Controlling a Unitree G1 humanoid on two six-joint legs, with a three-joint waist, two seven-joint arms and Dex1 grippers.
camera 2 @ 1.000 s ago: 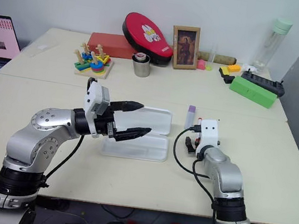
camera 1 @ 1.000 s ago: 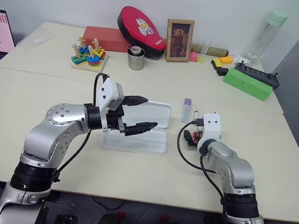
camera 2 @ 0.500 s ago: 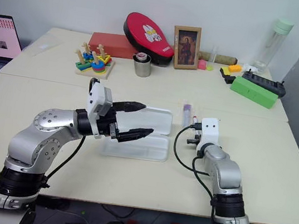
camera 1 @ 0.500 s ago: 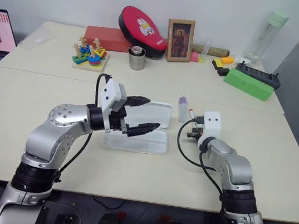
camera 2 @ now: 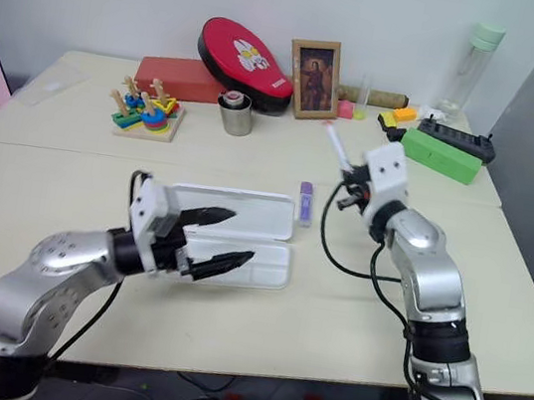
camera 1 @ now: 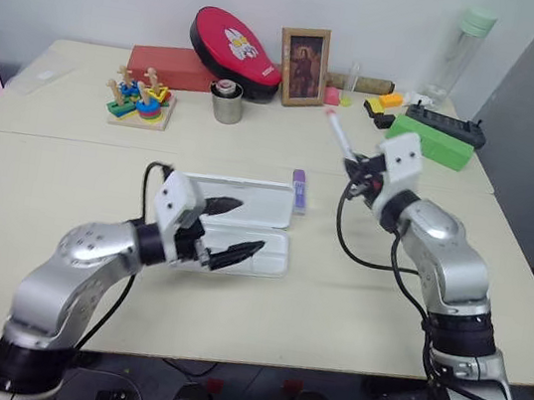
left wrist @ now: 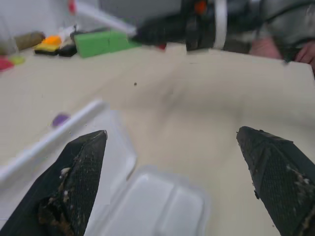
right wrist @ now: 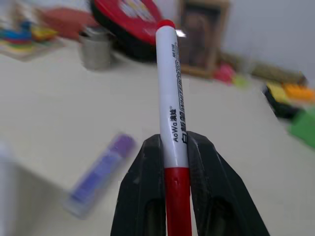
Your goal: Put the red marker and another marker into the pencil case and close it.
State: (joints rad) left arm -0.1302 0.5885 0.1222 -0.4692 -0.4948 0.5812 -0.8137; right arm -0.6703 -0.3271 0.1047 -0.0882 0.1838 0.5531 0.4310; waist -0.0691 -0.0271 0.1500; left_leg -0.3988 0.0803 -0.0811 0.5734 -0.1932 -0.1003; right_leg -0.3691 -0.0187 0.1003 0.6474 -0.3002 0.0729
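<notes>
The right tool (right wrist: 173, 147) is clenched on the slim red marker (right wrist: 170, 88), a white-barrelled pen with a red cap and red end, and holds it raised above the pale cream counter (camera 1: 332, 300). The two black fingers (right wrist: 142, 196) pinch the barrel just above the red cap, and the far end of the marker points up and away from the wrist.

The short, thick lilac marker (camera 1: 299, 191) lies flat on the counter, just beside the right end of the flat white plastic pencil case (camera 1: 244, 219). Whether it touches the case wall is hard to tell from here. The case lies open, its hinged lid folded back toward the far side and its compartmented tray nearer the robot.

The left tool (camera 1: 226, 226) hangs released over the open case, its two black fingers (left wrist: 74, 182) spread wide, with nothing between them.

Along the far edge of the counter stand a green rectangular box (camera 1: 434, 141), a small framed picture (camera 1: 305, 54), a metal cup (camera 1: 226, 105), a colourful wooden stacking toy (camera 1: 139, 101) and a red oval case (camera 1: 232, 44).
</notes>
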